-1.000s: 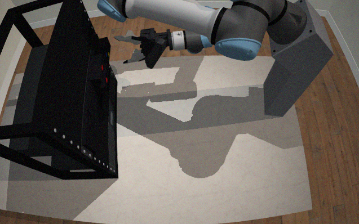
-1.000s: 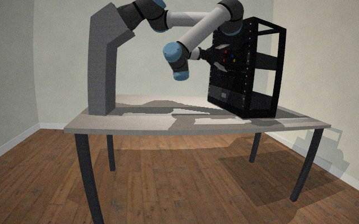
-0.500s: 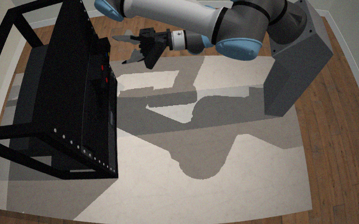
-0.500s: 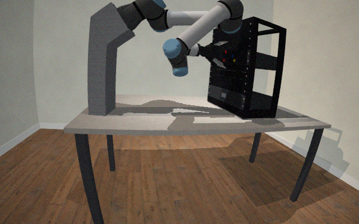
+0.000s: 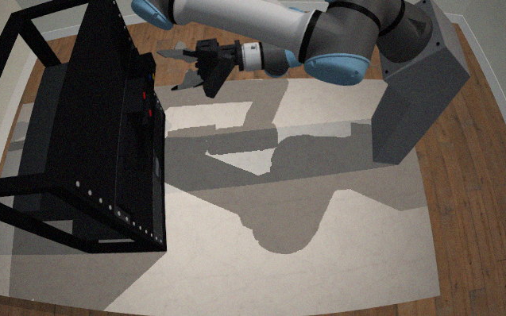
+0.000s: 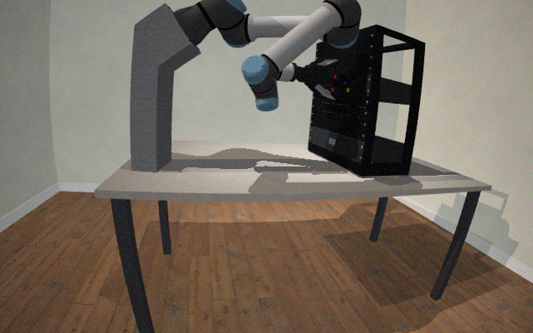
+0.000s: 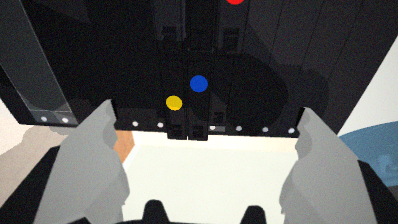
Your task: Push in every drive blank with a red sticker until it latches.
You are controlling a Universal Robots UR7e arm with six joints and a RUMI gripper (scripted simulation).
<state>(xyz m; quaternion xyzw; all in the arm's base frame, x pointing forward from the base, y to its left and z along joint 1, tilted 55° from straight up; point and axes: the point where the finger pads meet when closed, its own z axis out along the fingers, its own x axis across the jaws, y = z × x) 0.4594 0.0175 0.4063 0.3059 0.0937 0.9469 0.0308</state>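
The black rack (image 5: 91, 131) stands upright on the table (image 6: 289, 176) with its front face toward the arm. Its upper front holds drive blanks with coloured stickers: two red ones (image 5: 144, 95) (image 5: 150, 113), a blue one (image 7: 199, 83) and a yellow one (image 7: 174, 102). In the exterior view the red stickers (image 6: 335, 77) (image 6: 332, 89) sit left of the blue sticker (image 6: 345, 83) and the yellow sticker (image 6: 347, 89). A red sticker (image 7: 235, 1) shows at the top edge of the wrist view. My gripper (image 5: 175, 71) is open and empty, a short way in front of the rack's upper face, not touching it.
The grey arm pedestal (image 5: 413, 99) stands on the table's far side from the rack. The rack's open frame (image 6: 397, 96) extends behind its front face. The table edge lies close beside the rack (image 6: 452, 180).
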